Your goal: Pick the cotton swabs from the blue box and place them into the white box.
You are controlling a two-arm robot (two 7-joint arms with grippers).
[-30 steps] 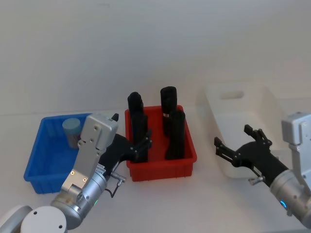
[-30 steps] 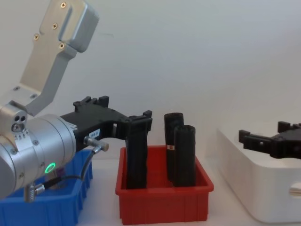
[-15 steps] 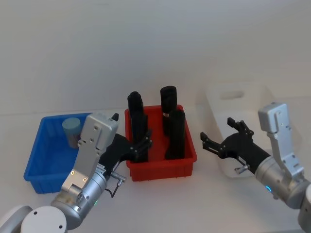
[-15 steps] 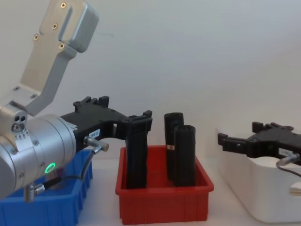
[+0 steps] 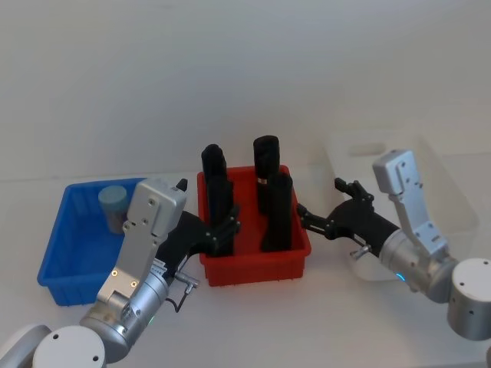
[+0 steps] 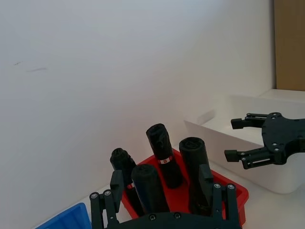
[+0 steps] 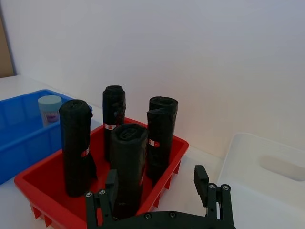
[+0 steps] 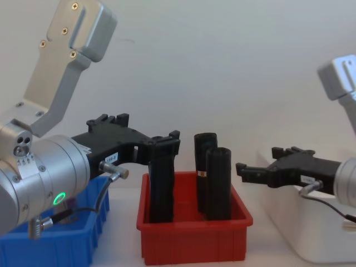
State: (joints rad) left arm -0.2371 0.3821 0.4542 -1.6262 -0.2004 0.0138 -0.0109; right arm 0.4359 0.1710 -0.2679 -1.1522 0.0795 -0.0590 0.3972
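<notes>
While one cotton swabs tub (image 5: 114,204) stands upright in the far corner of the blue box (image 5: 67,270), both grippers hang over or beside the red bin (image 5: 255,264) in the middle, and neither is at the tub. The left gripper (image 5: 217,232) sits at the red bin's left front corner, fingers spread and empty; the blue box lies directly to its left, so this arm is judged the nearer. The right gripper (image 5: 324,212) hovers between the red bin and the white box (image 5: 440,170), fingers likewise parted and empty, with the whole red bin between it and the tub. From the right wrist view the tub (image 7: 50,108) lies well beyond the black rolls (image 7: 122,162).

The tub is a small cylinder, its long axis vertical, with a pale blue lid and a clear wall; it looks rigid and smooth, and a grasp across its round side seems apt. The blue box is ribbed plastic, low-walled and open-topped. The white box is glossy, rounded at the corners, thicker in the rim and taller. Four black rolls stand upright in the red bin, and they are judged an obstacle to any reach from the right.
</notes>
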